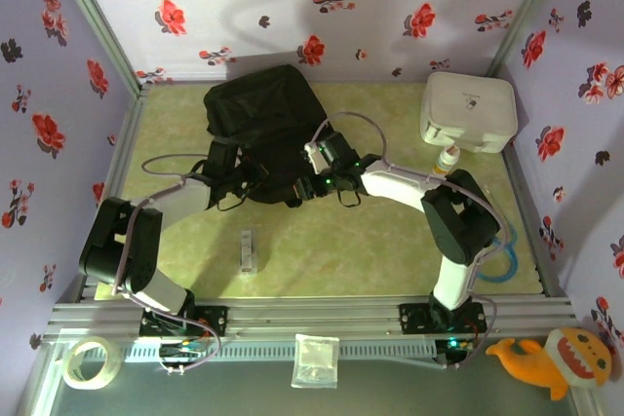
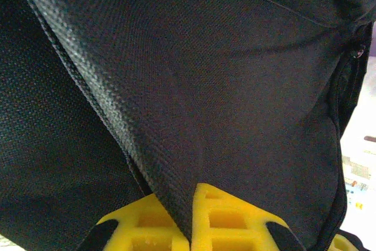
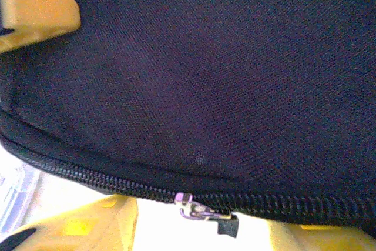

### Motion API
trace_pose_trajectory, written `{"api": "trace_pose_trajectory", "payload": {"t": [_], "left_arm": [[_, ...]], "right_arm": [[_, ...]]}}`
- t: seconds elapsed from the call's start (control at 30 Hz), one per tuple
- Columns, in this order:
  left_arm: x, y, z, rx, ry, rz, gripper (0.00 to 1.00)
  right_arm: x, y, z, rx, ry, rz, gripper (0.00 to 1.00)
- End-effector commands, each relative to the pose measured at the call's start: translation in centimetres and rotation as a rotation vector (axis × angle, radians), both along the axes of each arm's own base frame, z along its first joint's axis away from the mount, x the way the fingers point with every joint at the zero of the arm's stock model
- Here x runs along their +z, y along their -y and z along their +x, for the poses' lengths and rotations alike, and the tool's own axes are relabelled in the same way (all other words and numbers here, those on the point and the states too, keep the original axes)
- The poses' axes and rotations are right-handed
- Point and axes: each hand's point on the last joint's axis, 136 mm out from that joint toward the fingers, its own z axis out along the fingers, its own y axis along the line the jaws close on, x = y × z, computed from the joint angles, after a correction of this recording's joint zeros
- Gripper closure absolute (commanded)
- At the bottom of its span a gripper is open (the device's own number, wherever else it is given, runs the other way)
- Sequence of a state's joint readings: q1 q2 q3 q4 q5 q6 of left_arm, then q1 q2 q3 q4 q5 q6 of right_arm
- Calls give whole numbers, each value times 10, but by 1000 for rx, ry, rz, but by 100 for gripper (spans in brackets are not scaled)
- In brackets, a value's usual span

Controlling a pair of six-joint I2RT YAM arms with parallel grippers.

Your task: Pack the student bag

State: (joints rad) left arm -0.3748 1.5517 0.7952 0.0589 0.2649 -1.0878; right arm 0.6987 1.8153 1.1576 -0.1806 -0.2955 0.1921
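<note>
The large black soft fabric student bag (image 1: 258, 114) lies on the green table (image 1: 390, 250), upper middle of the overhead frame. The left gripper (image 2: 191, 207) is pinched tight on a fold of its cloth. The right gripper (image 1: 320, 155) has its jaws partly apart around the bag's zipped edge, near the silver zip pull (image 3: 194, 210).

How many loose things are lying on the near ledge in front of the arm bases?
3: a tape roll at the left, a clear plastic packet in the middle, an orange plush toy at the right. Others could lie past the picture's edge.
</note>
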Motion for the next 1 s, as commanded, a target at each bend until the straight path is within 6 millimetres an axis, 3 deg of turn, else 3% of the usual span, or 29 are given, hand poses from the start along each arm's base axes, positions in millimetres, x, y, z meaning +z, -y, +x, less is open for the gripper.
{"api": "trace_pose_trajectory", "payload": {"t": [0.0, 0.1, 0.3, 0.43, 0.67, 0.97], "left_arm": [[16, 1, 10, -16, 50, 2, 100], [16, 1, 10, -16, 49, 2, 100], [16, 1, 10, -20, 51, 4, 100], [15, -4, 10, -11, 49, 8, 100], [2, -23, 3, 15, 19, 53, 100], [8, -22, 7, 0, 39, 56, 100]], "right_arm": [[-3, -11, -2, 64, 12, 25, 48], [-6, -11, -2, 58, 12, 30, 55], [-4, 0, 4, 0, 59, 6, 87], [-8, 19, 8, -80, 87, -56, 99], [-2, 72, 25, -341, 164, -129, 100], [10, 105, 42, -567, 124, -218, 100]]}}
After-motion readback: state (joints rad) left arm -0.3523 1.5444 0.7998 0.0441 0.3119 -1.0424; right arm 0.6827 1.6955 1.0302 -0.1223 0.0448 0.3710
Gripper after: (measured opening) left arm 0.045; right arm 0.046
